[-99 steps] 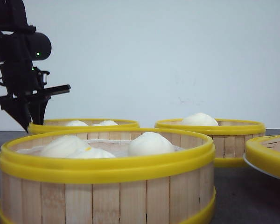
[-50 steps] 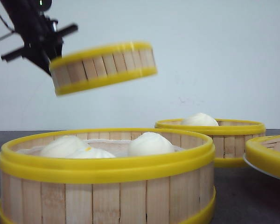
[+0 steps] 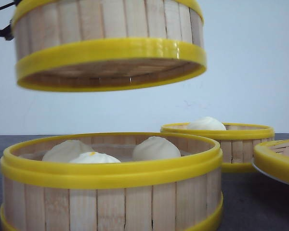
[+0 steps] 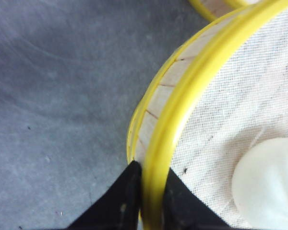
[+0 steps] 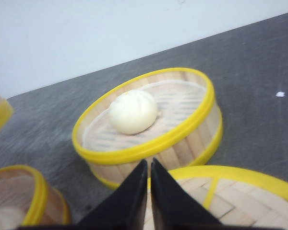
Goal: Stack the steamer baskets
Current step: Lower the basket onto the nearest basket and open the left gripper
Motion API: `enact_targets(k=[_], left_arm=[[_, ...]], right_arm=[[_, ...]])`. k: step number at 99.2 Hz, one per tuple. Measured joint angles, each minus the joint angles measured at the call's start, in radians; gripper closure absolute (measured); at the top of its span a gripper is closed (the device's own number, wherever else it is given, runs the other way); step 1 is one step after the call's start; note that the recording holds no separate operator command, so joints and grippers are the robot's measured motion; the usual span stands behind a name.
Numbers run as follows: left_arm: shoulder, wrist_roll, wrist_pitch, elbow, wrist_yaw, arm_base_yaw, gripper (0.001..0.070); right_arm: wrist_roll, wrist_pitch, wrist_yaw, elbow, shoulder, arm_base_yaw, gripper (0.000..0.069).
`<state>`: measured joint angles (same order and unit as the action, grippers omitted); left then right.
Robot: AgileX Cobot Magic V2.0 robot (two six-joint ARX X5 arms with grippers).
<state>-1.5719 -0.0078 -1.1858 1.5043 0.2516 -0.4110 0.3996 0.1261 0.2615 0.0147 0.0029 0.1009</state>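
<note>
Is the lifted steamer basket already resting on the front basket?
No, the lifted basket hangs in the air with wall showing between it and the front basket in the front view.

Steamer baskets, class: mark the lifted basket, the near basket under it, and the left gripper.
lifted basket [image 3: 111, 50], front view, on its lower yellow rim band.
near basket [image 3: 111, 171], front view, on its top yellow rim band.
left gripper [image 4: 151, 194], left wrist view, midway between the fingertips, on the clamped rim.
</note>
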Motion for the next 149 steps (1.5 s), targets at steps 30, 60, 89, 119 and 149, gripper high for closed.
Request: enact_targets(k=[30,60,89,119,149], left_arm=[[0.006,-0.006,0.097,-0.177,-0.012,-0.032,0.0683],[0.006,-0.017,0.178,-0.193,-0.010,-0.092,0.0683],[0.006,-0.023,0.172,-0.193,-0.036,-0.100,0.0683],[0.006,-0.030,0.153,-0.193,-0.065,-0.100,0.0683],[0.006,-0.034,0.117,-0.193,-0.066,-0.100,0.0683]], right_arm=[[0.025,0.029,0.001,0.000,0.000,0.000,0.0681],[0.027,0.030,0.000,0.000,0.000,0.000,0.0681],[0.027,0.030,-0.001,0.000,0.000,0.000,0.0681],[0.027,0.030,-0.002,0.000,0.000,0.000,0.0681],[0.027,0.030,-0.002,0.000,0.000,0.000,0.0681]])
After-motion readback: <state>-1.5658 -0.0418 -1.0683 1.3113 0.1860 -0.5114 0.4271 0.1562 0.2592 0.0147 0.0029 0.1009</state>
